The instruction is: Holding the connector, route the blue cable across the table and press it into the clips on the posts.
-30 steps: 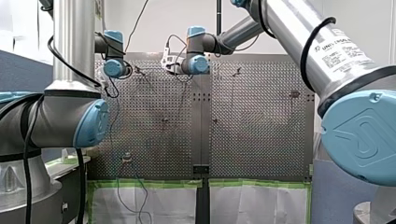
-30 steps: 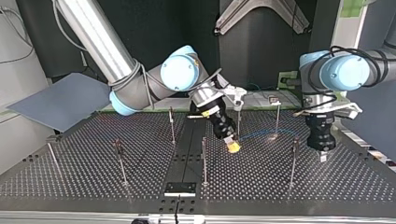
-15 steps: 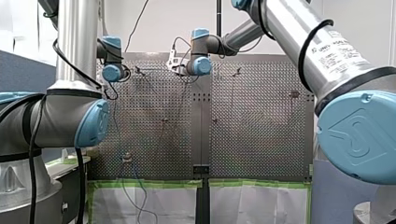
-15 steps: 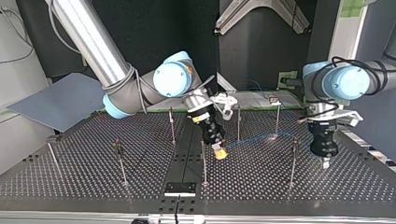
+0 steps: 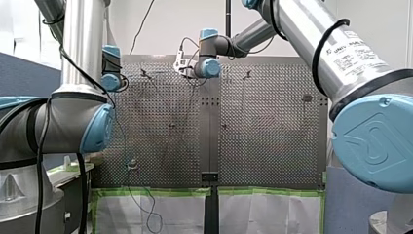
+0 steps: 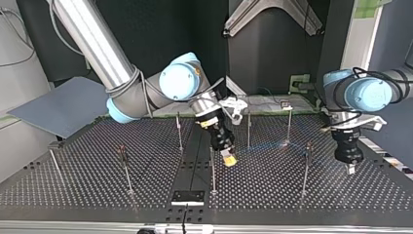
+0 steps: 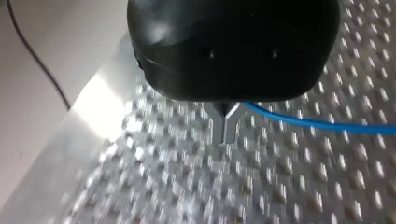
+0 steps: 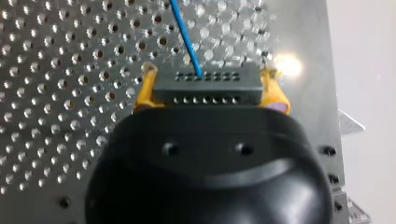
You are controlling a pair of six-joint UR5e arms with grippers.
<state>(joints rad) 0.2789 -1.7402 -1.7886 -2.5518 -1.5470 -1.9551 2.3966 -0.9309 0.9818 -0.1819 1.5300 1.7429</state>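
Above the perforated table [image 6: 97, 190], in the top view, the two arms have drawn apart over the last second. My right gripper [image 6: 229, 160] has shifted toward the view's left and now hangs just beside the middle post [image 6: 213, 168]. My left gripper [image 6: 349, 166] has slid toward the view's right edge, past the post [image 6: 306, 168] on that side.

In the right wrist view, the yellow pads [image 8: 144, 91] are clamped on either end of the black connector [image 8: 208, 88]. The blue cable [image 8: 187, 37] leaves its centre and runs ahead over the holes.

In the left wrist view, the metal fingers [image 7: 226, 126] are closed tip to tip. The cable comes out of the fork between them and stretches off to one side, so this gripper appears to be pinching it.

Between the grippers the cable shows only as a faint blue line low among the posts. No clip can be seen holding it. My judgement is that the slack is being taken up, and pressing into clips remains to be done.
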